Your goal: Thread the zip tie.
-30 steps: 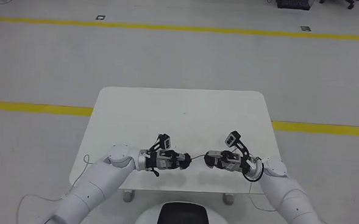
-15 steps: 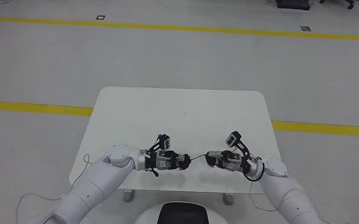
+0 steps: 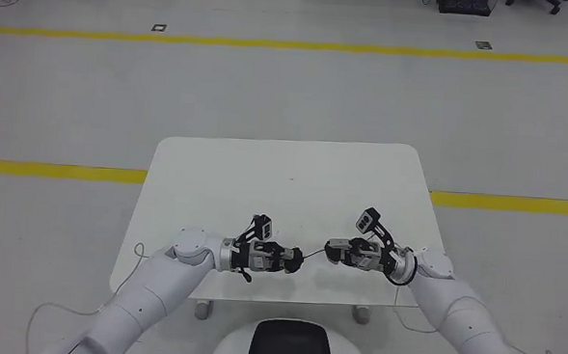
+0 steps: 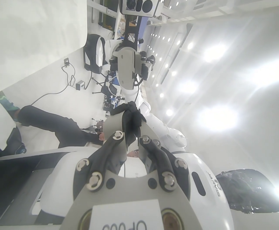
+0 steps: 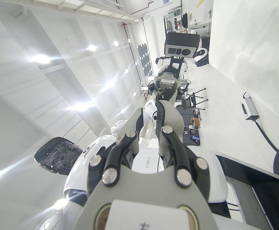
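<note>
Both my wrists hang above the table, a little in from its near edge, low in the centre of the top view. My left gripper (image 3: 294,259) is clamped tight on one end of the zip tie (image 3: 312,253), a thin black line running up and to the right, straight at my right gripper (image 3: 330,249). Whether the right has hold of it, I can't tell. Here's the risk as I judge it: the strap is thin and springy, so a slight wrist twist could swing the tip past the head's slot. Push anyway and it bows or slips out, dropping off the table edge.
</note>
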Tool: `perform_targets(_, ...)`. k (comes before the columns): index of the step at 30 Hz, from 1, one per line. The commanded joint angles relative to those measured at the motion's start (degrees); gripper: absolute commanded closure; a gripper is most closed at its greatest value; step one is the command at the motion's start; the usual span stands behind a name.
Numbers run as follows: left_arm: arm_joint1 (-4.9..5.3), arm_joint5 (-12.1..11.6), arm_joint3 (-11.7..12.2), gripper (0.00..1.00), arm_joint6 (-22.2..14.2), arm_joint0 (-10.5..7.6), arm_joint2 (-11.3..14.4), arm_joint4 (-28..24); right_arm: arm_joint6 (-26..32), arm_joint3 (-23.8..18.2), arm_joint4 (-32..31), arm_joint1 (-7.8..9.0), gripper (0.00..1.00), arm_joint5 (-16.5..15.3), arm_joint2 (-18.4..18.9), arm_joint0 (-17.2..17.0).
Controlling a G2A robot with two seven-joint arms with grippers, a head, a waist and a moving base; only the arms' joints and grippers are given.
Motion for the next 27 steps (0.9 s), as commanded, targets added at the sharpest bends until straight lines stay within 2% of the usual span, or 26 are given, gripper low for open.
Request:
perform_targets(1,0.04,-0.1,0.0,1.0,0.0,-0.03,0.1,0.0,0.0,0.2,0.3,0.01,0.87,0.1,-0.2,0.1)
perform_targets(8,0.15,-0.2,0.1,1.0,-0.1,-0.1,0.4,-0.3,0.0,0.6,0.6,0.08,0.87,0.1,-0.9,0.6)
perform_targets(13,0.2,-0.2,0.2,1.0,0.1,-0.27,0.6,-0.4,0.0,1.0,0.4,0.1,0.93,0.2,-1.4,1.0)
perform_targets(22,0.32,-0.1,0.5,1.0,0.7,-0.43,0.9,-0.6,0.0,1.1,0.5,0.21,0.86,-0.6,-2.0,1.2)
perform_targets(27,0.37,0.0,0.4,1.0,0.9,-0.49,1.0,-0.8,0.0,0.9,0.3,0.37,0.89,-1.1,-2.3,1.1)
